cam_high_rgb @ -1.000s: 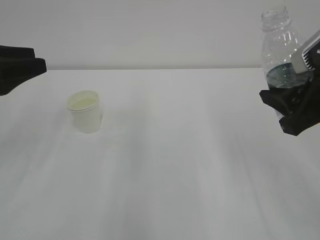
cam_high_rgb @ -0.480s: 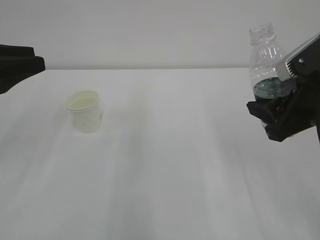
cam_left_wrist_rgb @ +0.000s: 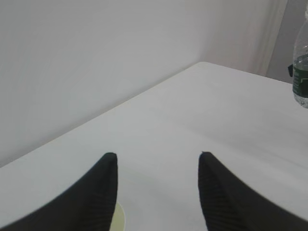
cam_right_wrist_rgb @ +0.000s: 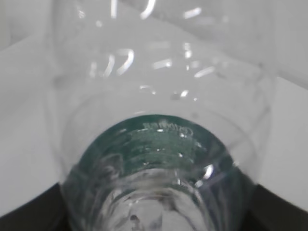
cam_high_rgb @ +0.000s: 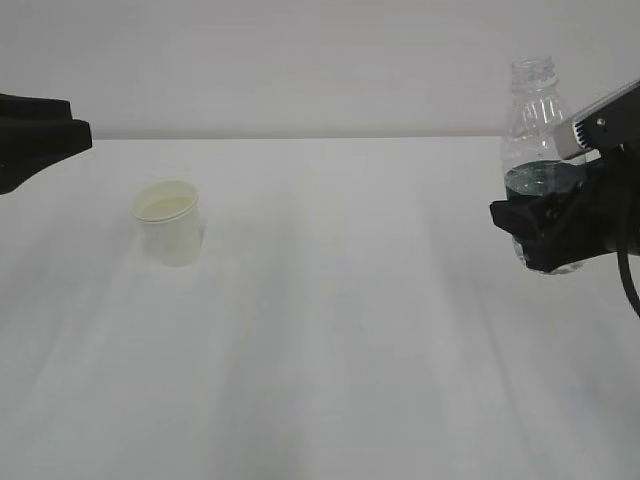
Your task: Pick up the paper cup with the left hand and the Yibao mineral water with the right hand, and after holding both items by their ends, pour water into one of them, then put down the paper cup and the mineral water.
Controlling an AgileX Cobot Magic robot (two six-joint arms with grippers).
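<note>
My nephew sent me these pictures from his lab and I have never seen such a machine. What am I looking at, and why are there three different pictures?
It is a robot with two arms, each ending in a black pincer. One picture comes from a camera facing the white table; the other two come from small cameras on the wrists.

In the facing picture, a paper cup stands alone on the table. The left pincer hangs open well above it and off to the left, holding nothing; its wrist camera shows the two dark fingers with a sliver of the cup between them.

The right pincer grips an uncapped clear water bottle upright by its lower part. Its wrist camera looks at the side of the bottle from very close, hence the blurry plastic.
</note>
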